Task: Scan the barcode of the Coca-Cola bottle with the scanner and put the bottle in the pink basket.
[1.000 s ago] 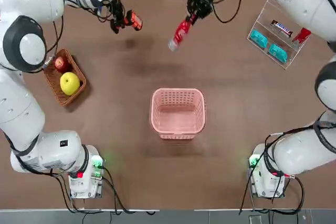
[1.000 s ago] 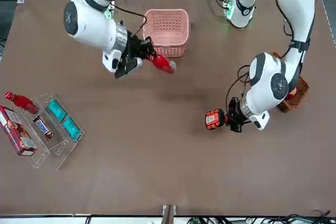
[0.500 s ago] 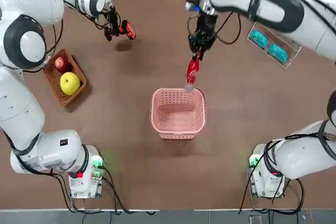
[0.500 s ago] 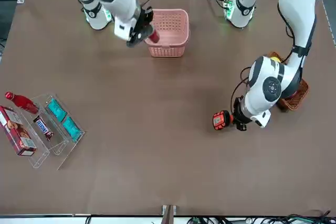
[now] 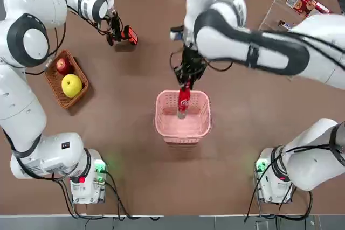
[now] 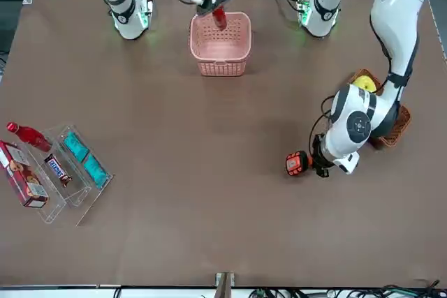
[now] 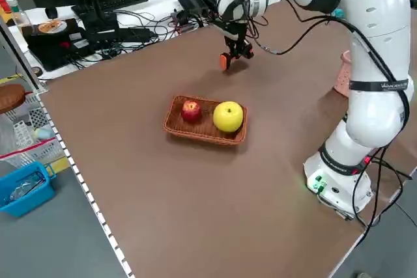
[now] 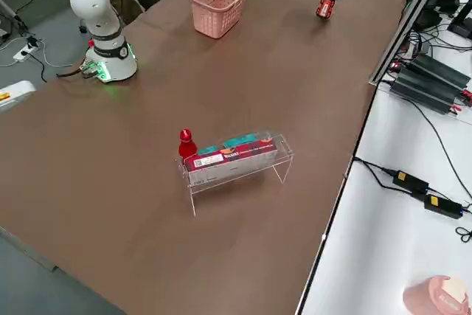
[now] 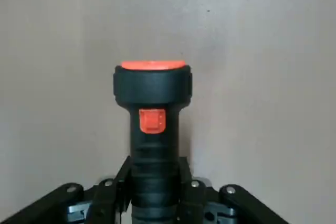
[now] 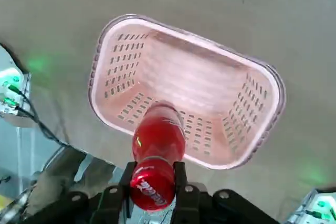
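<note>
With the left gripper (image 9: 155,192) closed on the scanner (image 9: 155,129) handle, off past the fruit basket (image 7: 207,122), the right gripper (image 10: 153,187) has the Coca-Cola bottle (image 10: 160,145) clamped by its cap end. Bottle's over the pink basket (image 5: 183,130), near the rim on the far side from the robot's bases, not released. Clear rack (image 8: 243,171) on the robot's right holds another red-capped bottle (image 8: 187,145), red snack box (image 8: 228,158), two teal packs (image 6: 86,158).
</note>
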Robot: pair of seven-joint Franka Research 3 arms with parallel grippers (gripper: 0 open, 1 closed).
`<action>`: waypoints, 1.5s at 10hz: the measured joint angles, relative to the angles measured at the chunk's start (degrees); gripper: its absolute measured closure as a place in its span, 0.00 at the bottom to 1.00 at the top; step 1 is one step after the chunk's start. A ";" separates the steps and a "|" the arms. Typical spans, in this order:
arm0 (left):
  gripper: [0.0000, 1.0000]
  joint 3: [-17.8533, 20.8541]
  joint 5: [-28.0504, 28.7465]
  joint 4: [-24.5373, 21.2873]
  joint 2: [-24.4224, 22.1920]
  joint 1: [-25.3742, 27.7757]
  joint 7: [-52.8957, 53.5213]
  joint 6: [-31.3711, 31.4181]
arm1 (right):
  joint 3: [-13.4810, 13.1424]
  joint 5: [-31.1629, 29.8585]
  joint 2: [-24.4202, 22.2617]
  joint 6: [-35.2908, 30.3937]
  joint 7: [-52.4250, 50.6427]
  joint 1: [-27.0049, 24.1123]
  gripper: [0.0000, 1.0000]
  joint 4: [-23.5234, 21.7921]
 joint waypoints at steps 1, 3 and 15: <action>0.63 0.00 0.45 -0.25 0.35 0.01 0.00 0.21 | -0.02 -2.31 0.13 2.49 1.12 1.68 0.67 -1.38; 0.63 0.02 3.65 -2.00 0.85 0.22 -0.24 2.37 | -0.04 -5.51 1.62 7.89 1.78 3.13 0.67 -4.42; 0.50 -0.12 7.12 -3.31 1.32 0.42 0.91 3.88 | -0.49 -13.43 13.60 19.57 8.23 5.65 0.67 -6.07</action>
